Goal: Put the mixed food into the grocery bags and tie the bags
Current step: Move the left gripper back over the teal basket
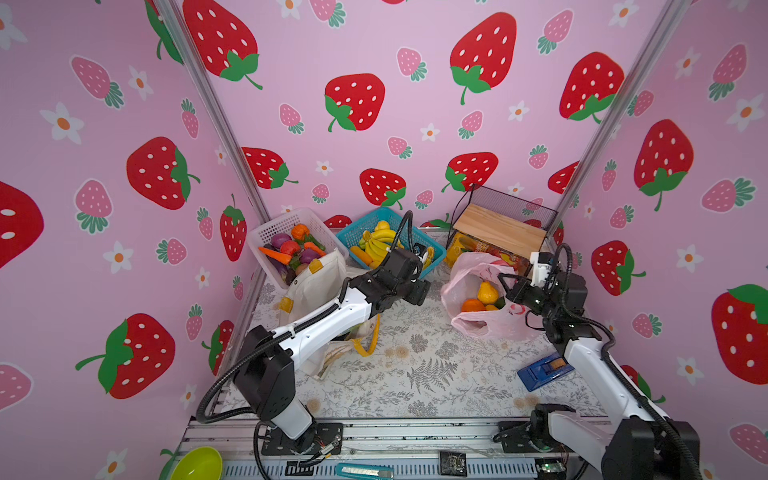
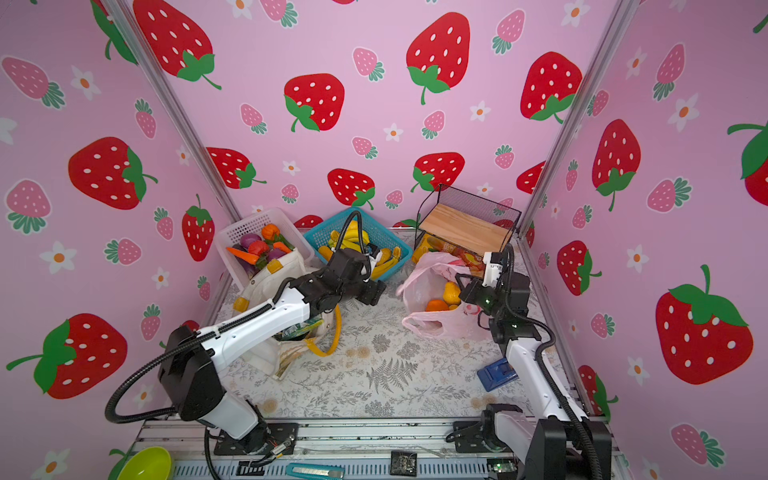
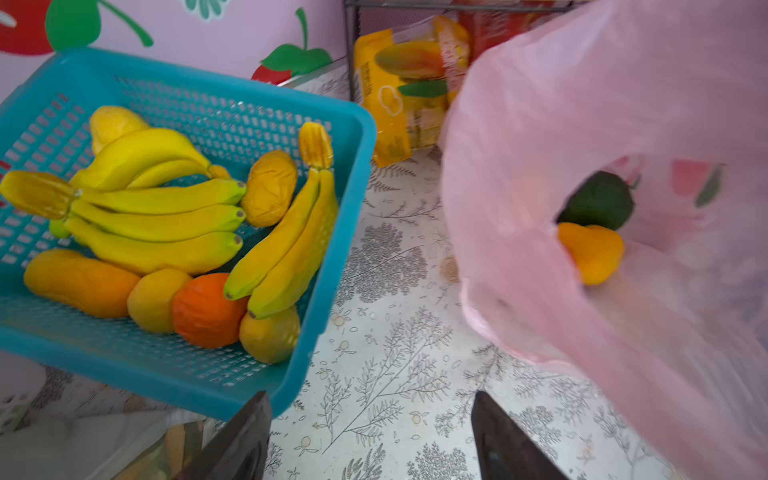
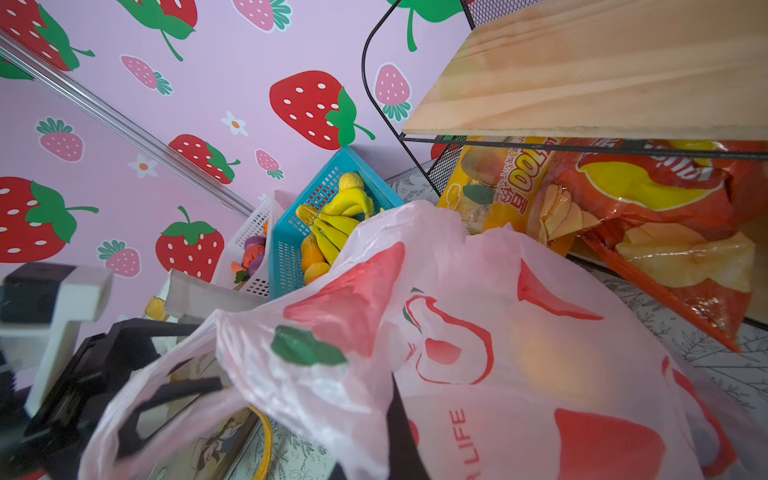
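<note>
L gripper (image 3: 370,399): jaws wide apart, nothing btwn them, hanging over bare counter (image 3: 395,291) btwn the blue basket (image 3: 353,137) and the pink bag (image 3: 582,104). R gripper (image 1: 508,286): closed tight at the bag's rim on its own side. Looks like it pinches the thin plastic, tho folds hide the exact contact.

Counts:
- 2 bags. The pink bag stands mouth-open at the right rear of the counter. The white tote (image 1: 316,286) w/ yellow handles is slumped at left, partly under the L arm.
- 2 baskets at the back: white basket (image 1: 274,228) w/ veg, blue basket w/ bananas.
- In the pink bag: 1 yellow pear (image 1: 487,293), 1 orange (image 1: 473,306), 1 dark green fruit (image 3: 598,201), 1 small yellow fruit, packed together at the bottom.
- 2 snack packs under the wire shelf (image 4: 582,75): red chip bag (image 4: 665,199), yellow pack (image 4: 490,183).

View diffs:
- Both top views show the orange. The L wrist view gives only the pear and the green fruit, seen thru an opening in the plastic.
- The R wrist view gives the bag's outside: red prints and "LIFE" lettering, unreadable from the top.
- A top view adds a blue object (image 1: 544,370) on the counter beside the R arm.
</note>
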Controlling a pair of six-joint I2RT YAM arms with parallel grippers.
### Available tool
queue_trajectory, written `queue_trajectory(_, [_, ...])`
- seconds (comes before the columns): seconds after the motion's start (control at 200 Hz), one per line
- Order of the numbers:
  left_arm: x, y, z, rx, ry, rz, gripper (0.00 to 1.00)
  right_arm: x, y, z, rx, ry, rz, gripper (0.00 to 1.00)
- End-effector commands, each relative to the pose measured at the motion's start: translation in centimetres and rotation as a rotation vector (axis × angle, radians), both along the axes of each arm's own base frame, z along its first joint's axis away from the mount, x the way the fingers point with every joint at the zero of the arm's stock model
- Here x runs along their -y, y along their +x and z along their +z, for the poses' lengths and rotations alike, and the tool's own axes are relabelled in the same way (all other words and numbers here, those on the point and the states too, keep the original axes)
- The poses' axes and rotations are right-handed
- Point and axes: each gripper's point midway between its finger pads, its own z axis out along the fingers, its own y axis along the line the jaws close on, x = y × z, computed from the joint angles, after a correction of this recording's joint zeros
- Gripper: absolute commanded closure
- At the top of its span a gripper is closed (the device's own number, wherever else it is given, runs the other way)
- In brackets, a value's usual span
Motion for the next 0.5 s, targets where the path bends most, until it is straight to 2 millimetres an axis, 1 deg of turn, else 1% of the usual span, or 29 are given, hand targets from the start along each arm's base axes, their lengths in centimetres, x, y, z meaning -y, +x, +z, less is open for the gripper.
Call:
queue_trajectory(0.0, [-1.6, 2.9, -0.2, -0.024, 0.066, 0.091, 0.26, 0.2, 0.0, 0.7, 0.027, 0.0, -0.004, 1.0])
queue_trajectory(0.1, [-1.3, 5.5, -1.5, -0.046, 0.096, 0.093, 0.3, 0.3, 0.0, 0.7, 0.03, -0.003, -0.007, 1.0])
queue_trajectory(0.245, [-0.4, 9.3, -4.2, -0.096, 0.093, 0.096, 0.35, 0.2, 0.0, 0.7, 0.028, -0.001, -0.001, 1.0])
queue_trajectory(0.345, [-0.4, 11.8, -5.8, -0.124, 0.099, 0.119, 0.38, 0.1, -0.1, 0.7, 0.029, -0.001, 0.001, 1.0])
queue_trajectory(0.435, [0.0, 13.6, -7.2, -0.145, 0.083, 0.126, 0.39, 0.2, -0.1, 0.6, 0.028, -0.004, 0.0, 1.0])
queue_trajectory(0.495, [0.7, 14.5, -7.9, -0.161, 0.06, 0.111, 0.39, 0.2, -0.1, 0.6, 0.029, -0.004, 0.001, 1.0])
